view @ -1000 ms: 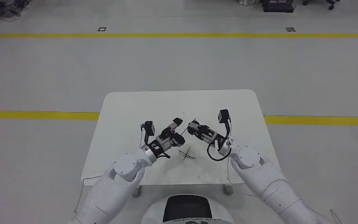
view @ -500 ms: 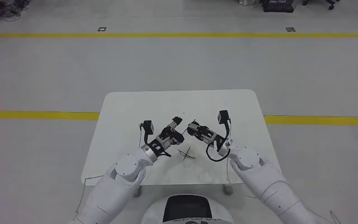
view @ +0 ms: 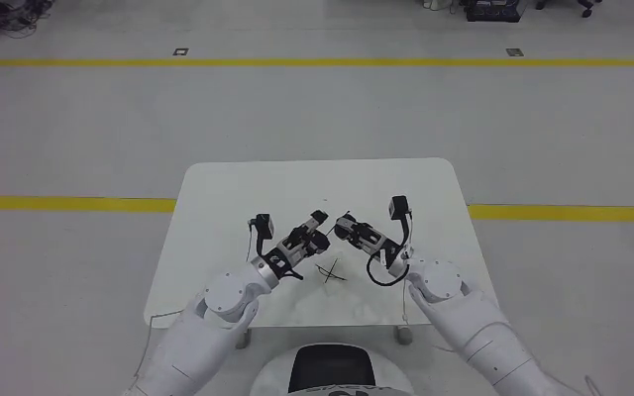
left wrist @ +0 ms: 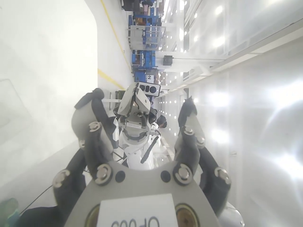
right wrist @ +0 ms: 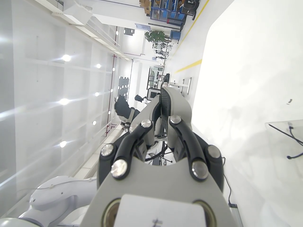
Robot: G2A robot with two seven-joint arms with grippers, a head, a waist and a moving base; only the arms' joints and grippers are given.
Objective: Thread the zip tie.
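My right gripper (right wrist: 163, 93) is shut on a thin black zip tie (right wrist: 162, 82), whose short end sticks out past the pressed pads. It hovers over the middle of the white table (view: 248, 198). Facing it tip to tip, my left gripper (left wrist: 144, 98) stands open with nothing between its fingers (left wrist: 94, 105). In the left wrist view the right gripper (left wrist: 133, 105) shows in the gap between those fingers, with the zip tie (left wrist: 136, 88) at its tip. From above, the left gripper (view: 316, 224) and right gripper (view: 343, 226) are a small gap apart.
Loose black zip ties (view: 330, 270) lie crossed on the table just in front of the grippers, nearer the robot; in the right wrist view the loose zip ties (right wrist: 291, 140) rest on a clear sheet (right wrist: 279, 126). The table's far half is bare white surface.
Both grippers have shifted only slightly, staying tip to tip over the table's middle. The right gripper keeps its hold on the zip tie and the left one stays open.
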